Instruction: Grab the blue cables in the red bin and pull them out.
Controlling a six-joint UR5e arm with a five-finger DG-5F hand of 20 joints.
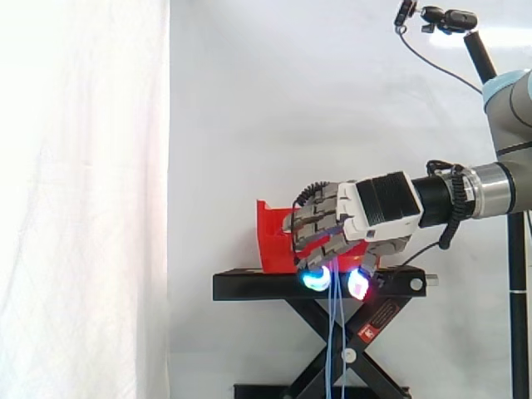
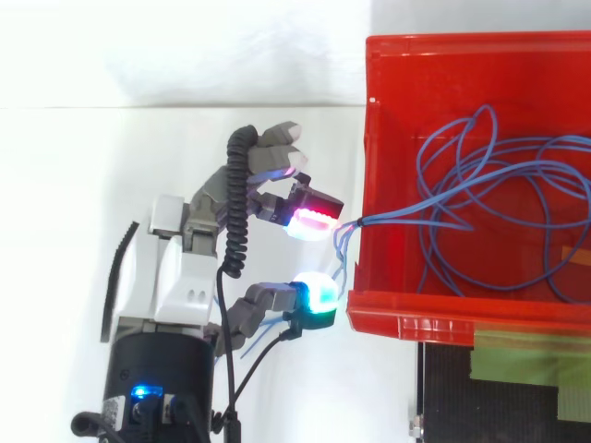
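Observation:
A red bin (image 2: 434,309) stands on a black stand (image 1: 249,287). Inside it lies a loose tangle of thin blue cables (image 2: 480,185). A bunch of them passes over the bin's left wall to my hand (image 2: 180,268), which is just outside that wall. The fingers are curled, and the cables run between a red-glowing pad (image 2: 309,221) and a cyan-glowing pad (image 2: 319,295). In the side view the hand (image 1: 374,208) is in front of the bin (image 1: 270,241), and strands of blue cable (image 1: 334,332) hang straight down from it past the stand.
The stand is a black scissor lift with crossed legs (image 1: 316,349). A white curtain hangs at the left. A camera on a black pole (image 1: 449,18) stands at the upper right. Green tape (image 2: 526,360) lies on the stand below the bin.

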